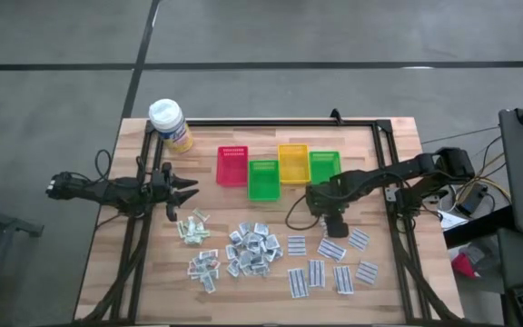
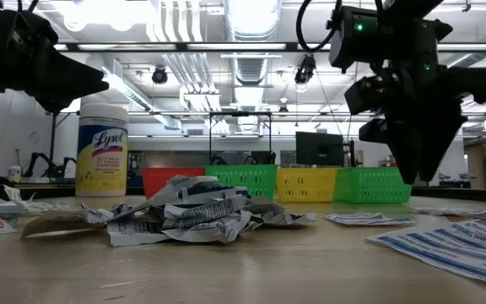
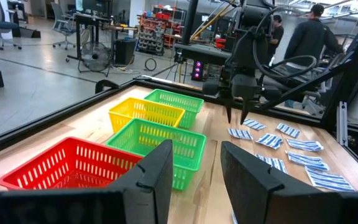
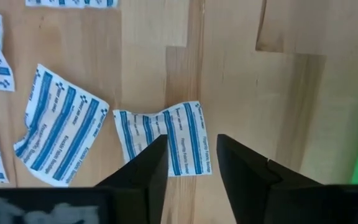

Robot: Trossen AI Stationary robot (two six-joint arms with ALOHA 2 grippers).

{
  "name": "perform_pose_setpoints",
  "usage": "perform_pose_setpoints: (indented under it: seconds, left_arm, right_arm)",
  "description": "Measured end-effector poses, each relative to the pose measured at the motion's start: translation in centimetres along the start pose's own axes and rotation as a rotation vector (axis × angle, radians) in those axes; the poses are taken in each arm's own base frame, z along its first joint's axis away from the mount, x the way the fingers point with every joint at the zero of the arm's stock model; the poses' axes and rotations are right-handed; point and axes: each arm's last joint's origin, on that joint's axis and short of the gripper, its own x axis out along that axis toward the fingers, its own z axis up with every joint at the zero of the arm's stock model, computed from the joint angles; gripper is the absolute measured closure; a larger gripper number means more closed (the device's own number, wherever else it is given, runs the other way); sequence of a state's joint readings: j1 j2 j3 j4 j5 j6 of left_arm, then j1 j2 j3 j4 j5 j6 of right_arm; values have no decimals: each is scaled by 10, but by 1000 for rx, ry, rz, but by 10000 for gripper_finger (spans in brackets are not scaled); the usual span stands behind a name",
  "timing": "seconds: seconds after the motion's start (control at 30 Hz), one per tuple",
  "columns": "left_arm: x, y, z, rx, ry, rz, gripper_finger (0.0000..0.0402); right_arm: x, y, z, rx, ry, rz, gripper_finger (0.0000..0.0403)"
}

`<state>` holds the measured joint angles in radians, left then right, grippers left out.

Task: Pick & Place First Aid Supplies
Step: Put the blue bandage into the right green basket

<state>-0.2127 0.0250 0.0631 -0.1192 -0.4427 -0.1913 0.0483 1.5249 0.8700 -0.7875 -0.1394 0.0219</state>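
While a crumpled blue-striped packet (image 4: 161,144) is lying flat on the pale wooden table (image 1: 389,300), the right gripper (image 4: 188,165) is hanging directly over it, fingers apart and holding nothing. More striped strips (image 1: 320,271) are spreading along the table's near right, with silvery wrappers (image 1: 251,250) heaped at centre. Behind them, coloured bins (image 1: 280,168) are sitting in a row. The left gripper (image 1: 189,192) is waiting open at the left. Beyond the table, a workshop with a person (image 3: 312,37) is showing.
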Motion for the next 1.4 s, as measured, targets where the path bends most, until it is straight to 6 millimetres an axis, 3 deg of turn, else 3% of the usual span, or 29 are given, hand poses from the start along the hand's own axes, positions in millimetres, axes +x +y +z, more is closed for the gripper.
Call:
perform_pose_setpoints:
  seconds: [0.27, 1.4]
  left_arm:
    - [0, 0, 0, -1, -1, 0, 271]
    - [0, 0, 1, -8, -12, -2, 271]
  right_arm:
    - [12, -2, -4, -4, -38, 1, 245]
    - [21, -3, -8, -7, -62, -7, 255]
